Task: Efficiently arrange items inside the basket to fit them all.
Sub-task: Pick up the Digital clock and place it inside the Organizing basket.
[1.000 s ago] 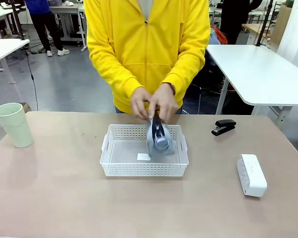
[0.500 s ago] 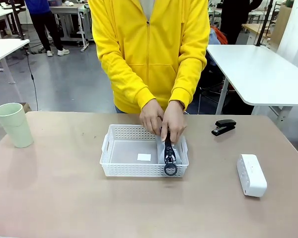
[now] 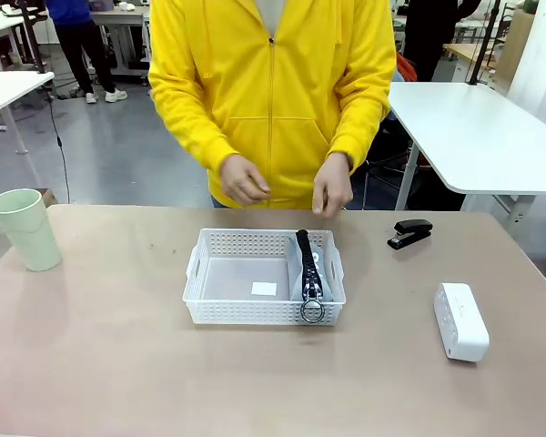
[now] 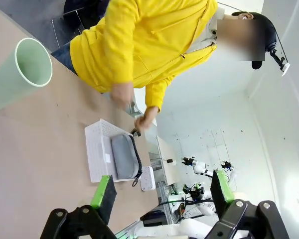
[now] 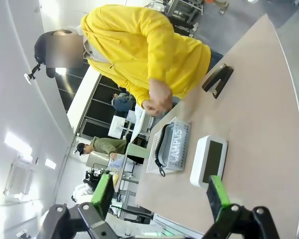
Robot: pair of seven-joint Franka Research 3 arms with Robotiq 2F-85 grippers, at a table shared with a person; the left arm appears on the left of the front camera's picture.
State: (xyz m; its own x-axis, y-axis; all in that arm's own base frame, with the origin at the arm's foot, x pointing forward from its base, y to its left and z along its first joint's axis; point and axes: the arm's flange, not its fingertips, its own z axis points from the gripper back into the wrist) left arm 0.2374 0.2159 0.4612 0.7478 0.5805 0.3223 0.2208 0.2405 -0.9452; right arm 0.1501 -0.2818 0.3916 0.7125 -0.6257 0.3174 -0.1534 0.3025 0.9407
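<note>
**One item in, three still out**

The grey pouch (image 3: 309, 273) is sitting on edge at the right end of the basket (image 3: 246, 240). The cup (image 3: 25, 228) at far left, the stapler (image 3: 409, 233) and the white box (image 3: 460, 320) at right are waiting on the tabletop (image 3: 118, 364). The left gripper (image 4: 163, 186) and right gripper (image 5: 159, 194) are hanging apart, holding nothing.

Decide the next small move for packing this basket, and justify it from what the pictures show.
Probably reach the open right end effector toward the white box. The grey pouch sits zipper-up at the right end of the basket, leaving most of its floor free, and the box lies on the table on that arm's side.
</note>
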